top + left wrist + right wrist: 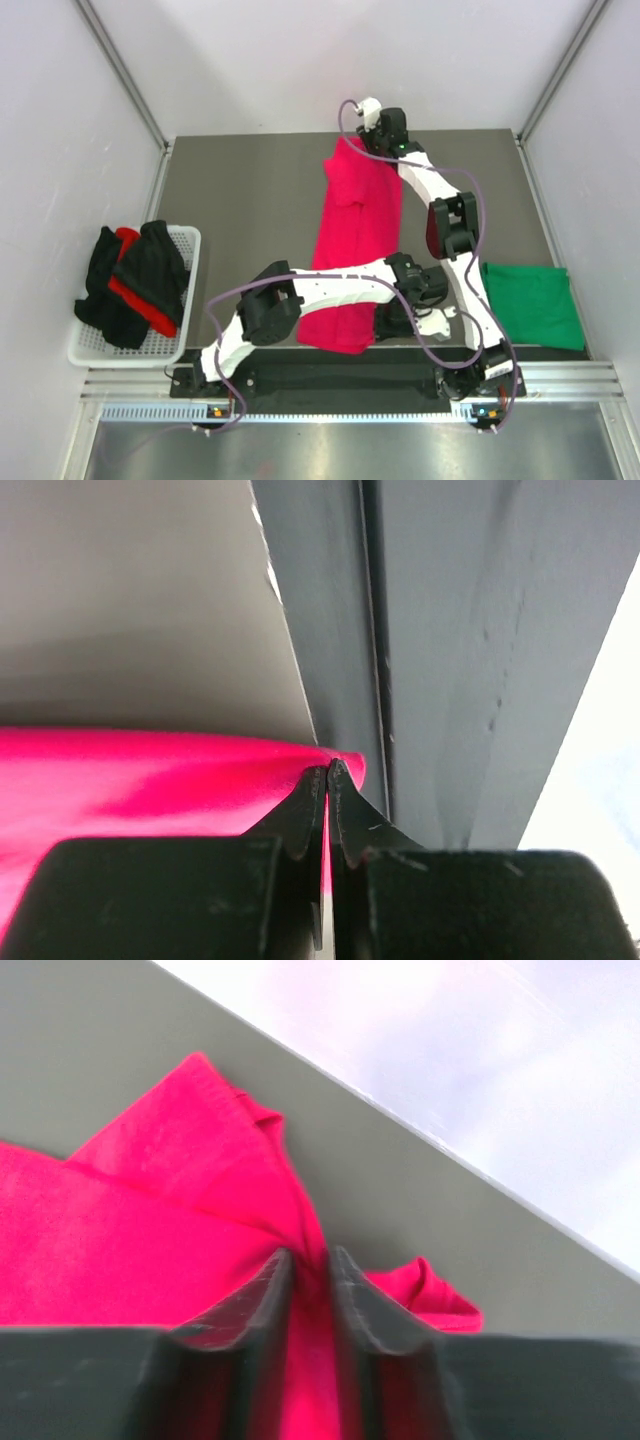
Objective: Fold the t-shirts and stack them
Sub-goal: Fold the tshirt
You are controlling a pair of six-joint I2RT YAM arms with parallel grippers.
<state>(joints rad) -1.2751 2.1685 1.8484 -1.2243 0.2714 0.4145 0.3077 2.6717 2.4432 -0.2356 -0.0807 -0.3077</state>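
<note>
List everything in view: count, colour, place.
pink t-shirt: 1, crimson-pink, stretched lengthwise down the table's middle
green t-shirt: 1, green, folded, near right of the table
basket: 1, white, at the table's left edge
black t-shirts: count unclear, black, heaped in the basket
red t-shirt: count unclear, red, among the black ones in the basket
table: 1, grey
left tool: 1, black, shut on the pink t-shirt's near end
right tool: 1, black, slightly open at its far end
</note>
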